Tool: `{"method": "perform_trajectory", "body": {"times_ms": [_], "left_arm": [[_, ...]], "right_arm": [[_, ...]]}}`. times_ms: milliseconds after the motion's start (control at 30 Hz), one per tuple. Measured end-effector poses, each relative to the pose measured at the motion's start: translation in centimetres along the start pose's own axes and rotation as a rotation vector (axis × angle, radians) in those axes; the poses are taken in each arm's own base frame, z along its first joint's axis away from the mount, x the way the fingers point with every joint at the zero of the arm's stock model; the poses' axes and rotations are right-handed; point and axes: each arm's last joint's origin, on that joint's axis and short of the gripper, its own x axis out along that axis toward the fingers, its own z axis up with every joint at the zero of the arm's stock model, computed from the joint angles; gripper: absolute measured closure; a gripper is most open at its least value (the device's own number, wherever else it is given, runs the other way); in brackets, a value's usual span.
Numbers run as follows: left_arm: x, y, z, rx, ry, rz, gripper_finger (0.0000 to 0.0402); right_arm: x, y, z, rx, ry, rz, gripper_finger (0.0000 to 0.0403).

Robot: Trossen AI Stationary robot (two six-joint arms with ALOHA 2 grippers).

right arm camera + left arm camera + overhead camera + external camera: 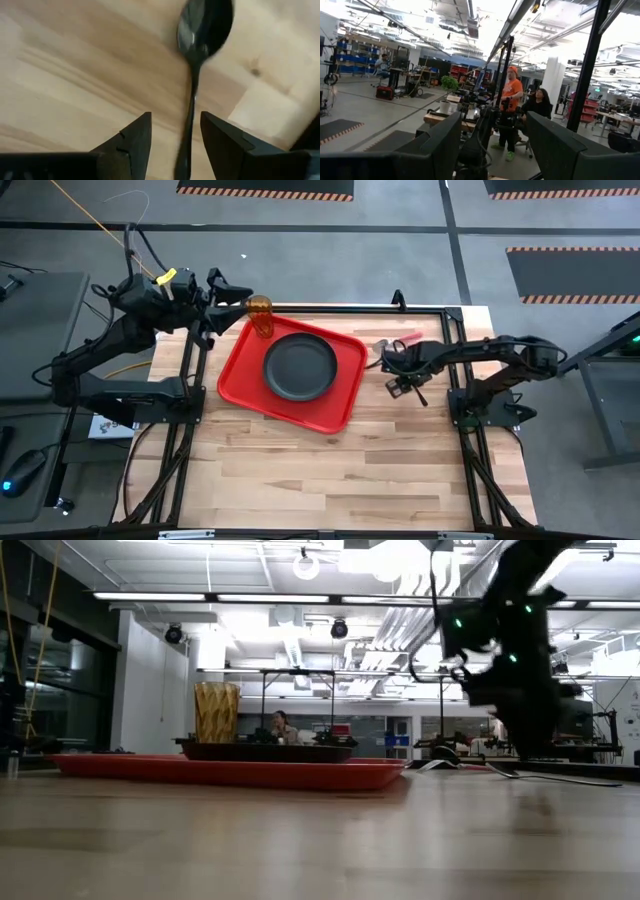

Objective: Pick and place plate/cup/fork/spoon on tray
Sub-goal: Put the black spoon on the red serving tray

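Both arms are dark, jointed and slim. The left arm (120, 345) carries a yellow tag near its wrist and looping black cables. The right arm (480, 355) shows small green lights. Its jaws are black, wedge-shaped, with faint scratch marks.

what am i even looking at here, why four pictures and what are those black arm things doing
These are two robot arms at a wooden table, each ending in two fingers. One picture looks down from above, one looks level across the tabletop, and two come from cameras on the arms' wrists. On the table lies a red tray carrying a black plate and an amber cup. The right gripper is low over a black spoon, fingers open on either side of its handle, not closed on it. A pink-handled fork lies nearby. The left gripper is high above the table, holding nothing.
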Motion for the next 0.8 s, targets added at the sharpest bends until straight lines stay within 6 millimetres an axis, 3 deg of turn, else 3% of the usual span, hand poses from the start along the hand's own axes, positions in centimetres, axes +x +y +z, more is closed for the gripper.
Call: {"method": "perform_trajectory", "body": {"times_ms": [200,500,633,800], "left_arm": [[0.6,0.3,-0.4,-0.008,0.018,0.005,0.0188],[1.3,0.7,-0.9,-0.015,0.041,0.012,0.0188],[1.3,0.7,-0.9,-0.015,0.041,0.012,0.0188],[1.3,0.7,-0.9,-0.015,0.041,0.012,0.0188]], "right_arm": [[2.3,-0.6,-1.1,0.014,0.005,0.035,0.0243],[2.9,-0.7,-1.3,0.003,-0.007,0.043,0.0251],[3.0,-0.7,-1.3,-0.009,-0.008,0.050,0.0287],[3.0,-0.6,-1.3,0.014,-0.002,0.066,0.0367]]}}
